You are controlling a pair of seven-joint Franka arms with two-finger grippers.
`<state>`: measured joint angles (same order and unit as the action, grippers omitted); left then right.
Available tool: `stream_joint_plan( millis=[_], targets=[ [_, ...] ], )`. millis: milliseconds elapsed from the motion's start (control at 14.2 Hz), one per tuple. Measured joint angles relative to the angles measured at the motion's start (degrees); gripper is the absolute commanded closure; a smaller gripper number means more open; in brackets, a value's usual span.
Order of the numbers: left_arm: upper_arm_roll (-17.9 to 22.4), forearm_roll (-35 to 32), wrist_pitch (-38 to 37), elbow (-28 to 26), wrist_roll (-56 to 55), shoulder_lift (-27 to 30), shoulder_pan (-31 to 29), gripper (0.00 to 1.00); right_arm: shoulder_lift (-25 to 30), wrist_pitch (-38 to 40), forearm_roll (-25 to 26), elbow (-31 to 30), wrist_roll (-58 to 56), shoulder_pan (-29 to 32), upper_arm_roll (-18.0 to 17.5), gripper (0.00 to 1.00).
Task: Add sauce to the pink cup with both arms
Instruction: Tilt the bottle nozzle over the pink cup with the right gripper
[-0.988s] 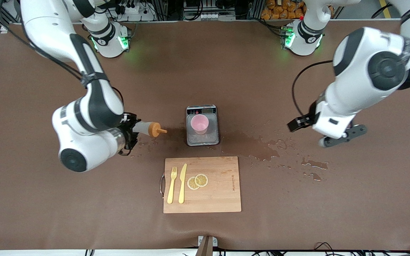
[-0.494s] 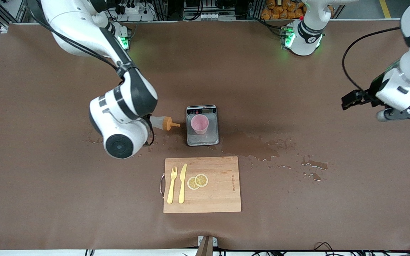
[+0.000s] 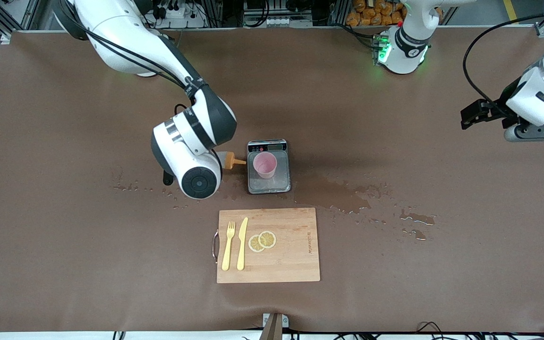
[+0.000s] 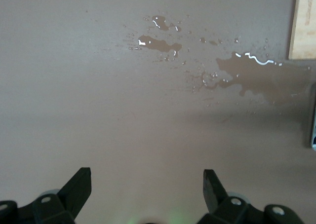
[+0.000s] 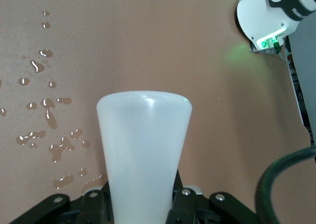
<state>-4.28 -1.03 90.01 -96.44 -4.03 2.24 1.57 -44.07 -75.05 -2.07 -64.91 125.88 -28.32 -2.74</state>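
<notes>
The pink cup [image 3: 265,165] stands upright on a grey scale [image 3: 269,183] mid-table. My right gripper [image 5: 140,192] is shut on the sauce, a whitish squeeze bottle [image 5: 143,140]. In the front view only the bottle's orange cap [image 3: 228,160] shows past the right wrist. The bottle lies about level, and its nozzle [image 3: 240,162] points at the cup and stops just short of the rim. My left gripper [image 3: 539,133] hangs open and empty [image 4: 145,178] over the wet tabletop at the left arm's end, well away from the cup.
A wooden cutting board [image 3: 295,259] lies nearer the front camera than the scale, with a yellow fork [image 3: 227,245], a knife [image 3: 242,243] and lemon slices [image 3: 262,241] on it. Puddles [image 3: 343,197] spread from the scale toward the left arm's end, and droplets [image 3: 130,186] lie under the right arm.
My right arm has carried the bottle sideways toward the cup, so the nozzle now nearly reaches it. My left arm has drawn back toward its own end of the table, still open.
</notes>
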Motion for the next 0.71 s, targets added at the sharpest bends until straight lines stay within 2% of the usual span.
stream_joint_plan(
  millis=[353, 423, 706],
  targets=[
    [0.88, -1.31, -3.17, 2.46, 8.4, 0.51, -0.04, 0.0, -0.01, 0.21, 1.52, -0.92, 0.21, -0.43, 0.04, 0.65],
    [0.84, -2.44, -3.98, 3.02, 9.32, 0.51, -0.01, 0.0, -0.01, 0.28, 2.06, -0.96, 0.21, -0.44, 0.05, 0.7],
    [0.58, -3.1, -5.86, 5.09, 5.99, 0.53, 0.0, 0.0, -0.09, 0.37, 3.44, -1.99, 0.21, -1.06, 0.03, 0.79]
  ],
)
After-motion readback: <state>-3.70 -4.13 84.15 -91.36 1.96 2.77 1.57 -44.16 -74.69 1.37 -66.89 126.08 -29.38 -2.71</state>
